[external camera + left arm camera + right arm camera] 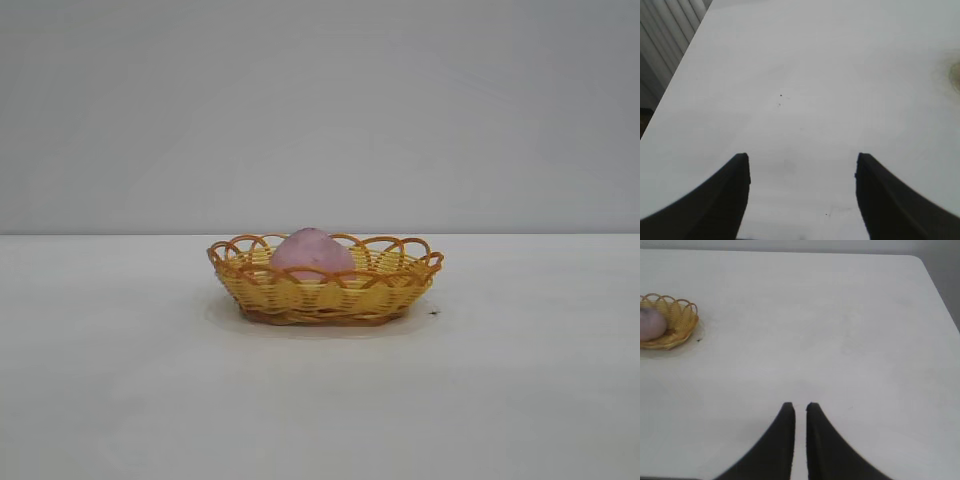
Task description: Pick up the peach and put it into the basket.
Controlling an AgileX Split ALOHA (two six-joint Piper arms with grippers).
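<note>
The pink-mauve peach (312, 254) lies inside the yellow wicker basket (330, 296) with its orange looped rim, at the middle of the white table. Both also show in the right wrist view, the peach (650, 325) in the basket (682, 320), far from the fingers. My left gripper (802, 160) is open and empty over bare table; a yellowish blur at the picture's edge (955, 75) may be the basket. My right gripper (800, 407) is shut and empty, well away from the basket. Neither arm shows in the exterior view.
The white table (120, 380) is bare around the basket. A small dark speck (434, 312) lies just right of the basket. The table's side edge and grey slats (665, 35) show in the left wrist view; a rounded table corner (920, 260) shows in the right wrist view.
</note>
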